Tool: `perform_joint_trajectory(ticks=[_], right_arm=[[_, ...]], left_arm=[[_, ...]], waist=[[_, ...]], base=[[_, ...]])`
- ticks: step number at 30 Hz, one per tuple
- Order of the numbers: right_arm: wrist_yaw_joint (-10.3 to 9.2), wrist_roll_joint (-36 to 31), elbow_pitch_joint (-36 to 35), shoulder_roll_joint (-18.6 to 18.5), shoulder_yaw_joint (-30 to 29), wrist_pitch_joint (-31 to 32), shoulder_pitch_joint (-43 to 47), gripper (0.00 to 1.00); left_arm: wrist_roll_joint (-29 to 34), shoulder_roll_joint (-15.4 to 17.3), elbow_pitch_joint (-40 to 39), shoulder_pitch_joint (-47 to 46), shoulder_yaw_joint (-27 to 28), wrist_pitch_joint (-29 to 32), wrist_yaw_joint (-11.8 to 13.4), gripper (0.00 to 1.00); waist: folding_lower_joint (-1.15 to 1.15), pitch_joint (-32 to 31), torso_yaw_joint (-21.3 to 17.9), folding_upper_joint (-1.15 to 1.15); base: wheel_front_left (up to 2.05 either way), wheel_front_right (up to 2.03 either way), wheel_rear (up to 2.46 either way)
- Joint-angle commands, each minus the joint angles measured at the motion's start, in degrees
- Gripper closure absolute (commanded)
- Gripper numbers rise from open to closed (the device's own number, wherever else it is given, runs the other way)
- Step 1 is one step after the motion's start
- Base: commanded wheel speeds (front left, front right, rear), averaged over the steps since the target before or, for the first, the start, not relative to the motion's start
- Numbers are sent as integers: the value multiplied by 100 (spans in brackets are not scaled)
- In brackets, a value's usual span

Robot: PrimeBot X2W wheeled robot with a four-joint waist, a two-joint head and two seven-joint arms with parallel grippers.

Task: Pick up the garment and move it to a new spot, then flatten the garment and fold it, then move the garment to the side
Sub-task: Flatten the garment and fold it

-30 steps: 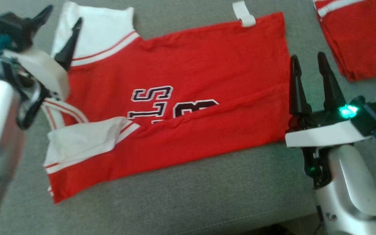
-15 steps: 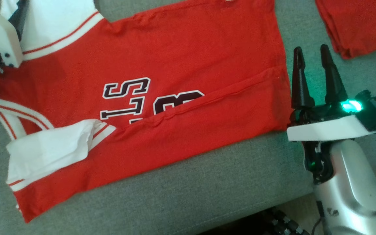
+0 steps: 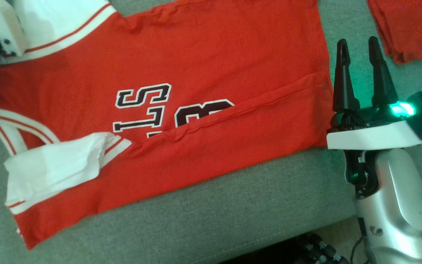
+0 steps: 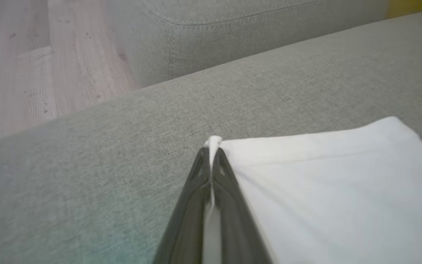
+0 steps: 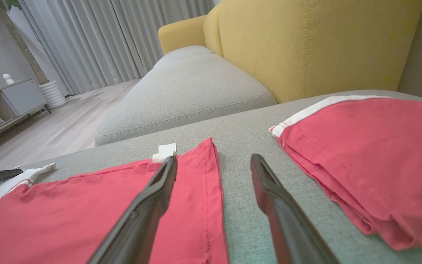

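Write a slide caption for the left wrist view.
The left gripper pinches the corner of the garment's white sleeve on a gray sofa cushion.

The grey woven-fabric sofa seat before me carries a red, white-sleeved jersey spread flat, its near edge folded over. Apart to my right lies a folded red garment.

I see the jersey as soft matt cloth, the sofa as coarse grey weave, my right forearm as a glossy silver shell, and the floor as pale wood.
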Motion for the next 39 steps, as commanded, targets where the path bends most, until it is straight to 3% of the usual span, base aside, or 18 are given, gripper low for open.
perform_joint_trajectory(ticks=[1,11,17,23,29,39], right_arm=[[-5,-61,-159,-26,64,-62,20,0],[-5,-651,165,-26,-288,-51,50,0],[-5,-1139,225,-26,-729,538,-134,0],[-5,-1476,638,-60,-1124,1420,-619,0],[-5,-1661,1423,-307,-1437,2175,-1373,0],[-5,-2294,3152,-701,-1766,2417,-2265,0]], left_arm=[[-12,230,-75,-51,74,-112,10,100],[-202,67,-618,297,-405,-1669,10,100],[-313,81,-1360,751,-692,-2090,10,100],[-349,157,-2185,1355,-935,-2139,26,100],[-343,280,-3054,1759,-1084,-1993,235,100],[-371,298,-3820,1877,-1180,-1777,420,100]], waist=[[0,-85,57,0],[0,-892,575,0],[0,-1194,1033,0],[0,-1364,1436,0],[0,-1294,1701,0],[0,-1112,1950,0]], base=[[0,0,0],[0,0,0],[0,0,0],[0,0,0],[0,0,0],[0,0,0]])
